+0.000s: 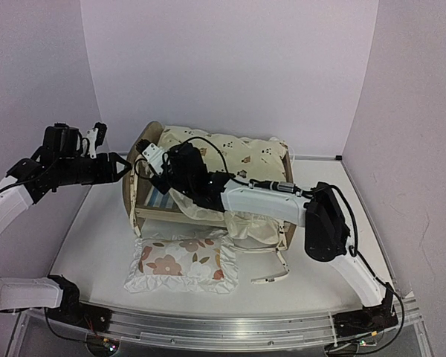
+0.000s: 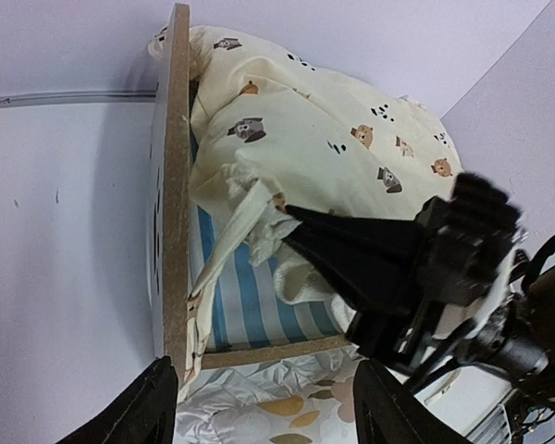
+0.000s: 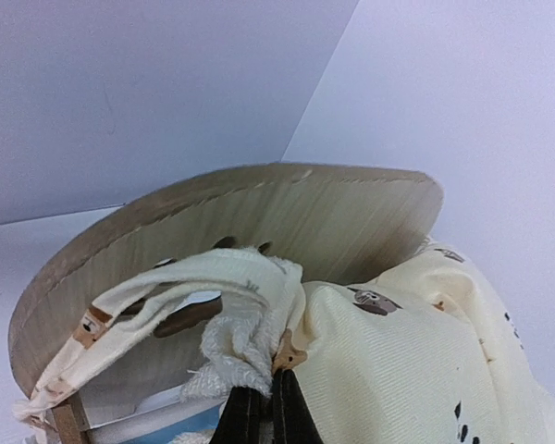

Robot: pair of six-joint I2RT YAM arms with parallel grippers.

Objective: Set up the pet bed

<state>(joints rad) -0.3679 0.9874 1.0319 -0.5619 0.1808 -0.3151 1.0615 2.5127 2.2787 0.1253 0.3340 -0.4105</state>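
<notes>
The small light-wood pet bed (image 1: 157, 216), with a rounded headboard (image 3: 259, 213) and a blue-and-white striped base (image 2: 250, 310), stands upright in the middle of the white table (image 1: 97, 245), towards the back wall; the headboard is at the left end and the low footboard (image 1: 288, 155) at the right. Dark cutouts pierce the headboard; a cream animal-print cushion (image 1: 230, 145) lies bunched over most of the base, leaving only the stripes near the headboard bare.

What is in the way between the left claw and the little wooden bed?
A cream fabric tie is. The left gripper hangs open just beside the headboard end of the pet bed, with the tie between them.
</notes>
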